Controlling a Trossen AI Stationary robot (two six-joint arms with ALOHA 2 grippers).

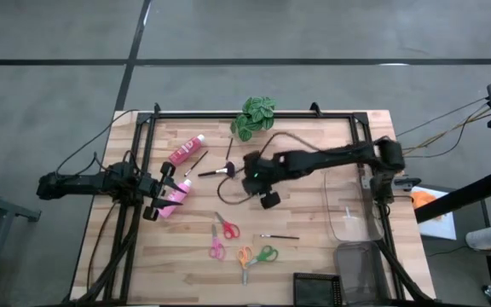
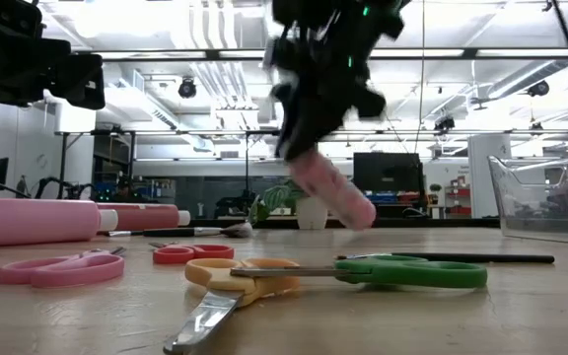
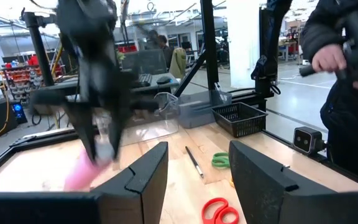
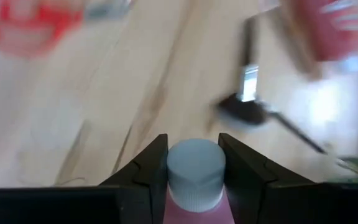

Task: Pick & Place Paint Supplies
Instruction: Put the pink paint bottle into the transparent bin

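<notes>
My right gripper (image 4: 193, 146) is over the middle of the table (image 1: 314, 256), shut on a pink squeeze bottle (image 2: 331, 190) with a white cap. The gripper shows in the high view (image 1: 249, 174) too. A second pink bottle (image 1: 175, 197) lies on its side next to my left gripper (image 3: 197, 177), which waits open and level at the table's left edge with nothing between its fingers. The red bottle (image 1: 186, 151) lies at the far left. A fan-tipped brush (image 1: 216, 172) and thin brushes (image 1: 196, 162) (image 1: 280, 236) lie flat on the wood. My right gripper pinches the pink bottle between its two fingers, just behind the white cap (image 4: 196, 163). The fingers slant down from above and lie along the bottle, so the bottle's body sticks out past the fingertips. The bottle hangs tilted, cap end high (image 2: 361, 211), lifted clear of the table.
Red (image 1: 226, 227), pink (image 1: 216, 249), orange (image 1: 245, 257) and green (image 1: 266, 253) scissors lie near the front. A green plant (image 1: 252, 117) stands at the far edge. A clear bin (image 1: 348, 209) and a black basket (image 1: 318, 288) are at the right. A person (image 3: 347, 74) stands beyond the table.
</notes>
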